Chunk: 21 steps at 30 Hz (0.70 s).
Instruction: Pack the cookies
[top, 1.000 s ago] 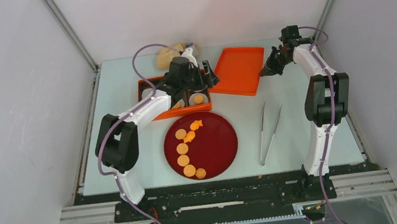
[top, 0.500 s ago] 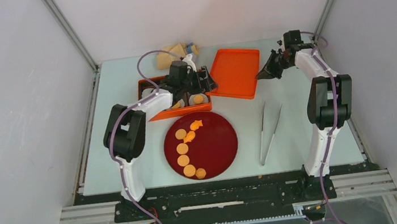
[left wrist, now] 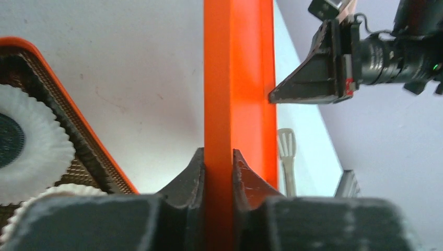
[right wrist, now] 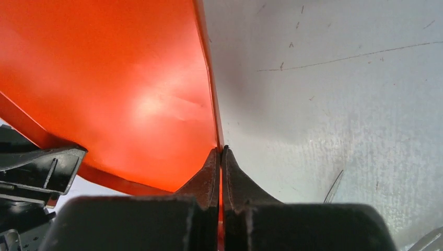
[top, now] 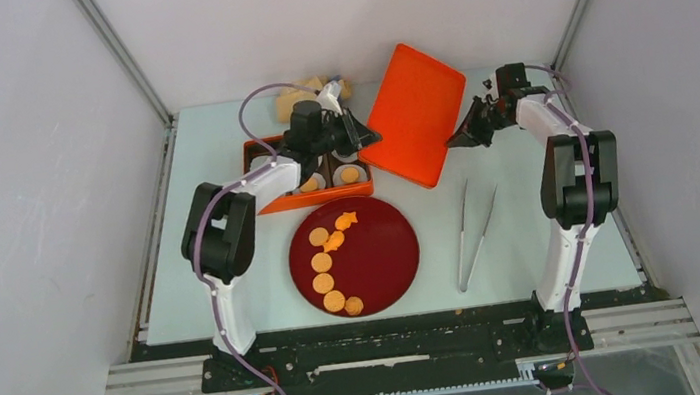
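Several orange-tan cookies (top: 321,259) and fish-shaped pieces lie in a curve on the dark red plate (top: 388,253). An orange box (top: 311,200) behind the plate holds white liners (left wrist: 31,151), two with cookies in them. A flat orange lid (top: 414,114) hangs tilted above the table to the right of the box. My left gripper (top: 371,139) (left wrist: 218,157) is shut on the lid's left rim. My right gripper (top: 453,141) (right wrist: 220,151) is shut on its right edge. In the right wrist view the lid (right wrist: 115,89) fills the left half.
Metal tweezers (top: 472,233) lie on the table right of the plate. A tan bag (top: 298,93) sits at the back behind the box. The frame walls stand close on both sides.
The left gripper has stayed at the lid's left rim. The lid, flat on the table before, now stands lifted and tilted between both grippers.
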Available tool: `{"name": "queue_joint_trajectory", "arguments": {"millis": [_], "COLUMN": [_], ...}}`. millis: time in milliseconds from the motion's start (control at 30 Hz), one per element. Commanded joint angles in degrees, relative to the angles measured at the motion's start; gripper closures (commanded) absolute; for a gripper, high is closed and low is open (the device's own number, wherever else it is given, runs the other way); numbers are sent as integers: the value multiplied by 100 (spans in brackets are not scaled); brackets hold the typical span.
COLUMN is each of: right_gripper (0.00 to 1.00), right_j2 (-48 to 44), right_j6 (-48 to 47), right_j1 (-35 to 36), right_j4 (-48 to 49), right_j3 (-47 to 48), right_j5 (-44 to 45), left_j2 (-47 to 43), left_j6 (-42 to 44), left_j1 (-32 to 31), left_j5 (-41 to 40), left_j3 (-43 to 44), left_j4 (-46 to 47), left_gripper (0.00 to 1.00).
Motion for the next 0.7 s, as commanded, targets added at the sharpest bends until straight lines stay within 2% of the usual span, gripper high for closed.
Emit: {"name": "queue_joint_trajectory", "arguments": {"millis": [0,133,167,233,267,300,333,433,567,667], "right_gripper": [100,100,100,90,81,76,66,51,44,36], "right_j2": [-354,-481,-579,-841,-988,-1138,-1305,-1867,-2698,-3140], "right_j6": [79,-450,-611,-977,-1157,-1330,-1480,-1806,-2363,-2944], "right_j1": [130,463,577,891,1185,1332,1646,2308,3118,3839], "right_j4": [329,131,82,-115,-224,-285,-287,32,1002,1764], "right_j3": [185,357,369,392,403,371,310,-160,-1183,-1919], "right_j5": [-668,-186,196,1081,2008,2447,3272,4866,5677,6425], "left_j2": [12,32,24,4,2,-20,-34,-121,-102,166], "left_j6": [-194,-210,-219,-199,-145,-67,-9,72,191,251], "left_j1": [-127,-118,-114,-90,-65,-37,2,133,342,530], "left_j5": [387,403,411,405,354,311,299,203,141,298], "left_j3": [5,14,49,167,274,395,496,790,1369,2201], "left_j4": [284,281,249,70,-127,-381,-578,-1174,-1983,-2759], "left_gripper": [100,100,100,100,100,100,100,100,100,100]}}
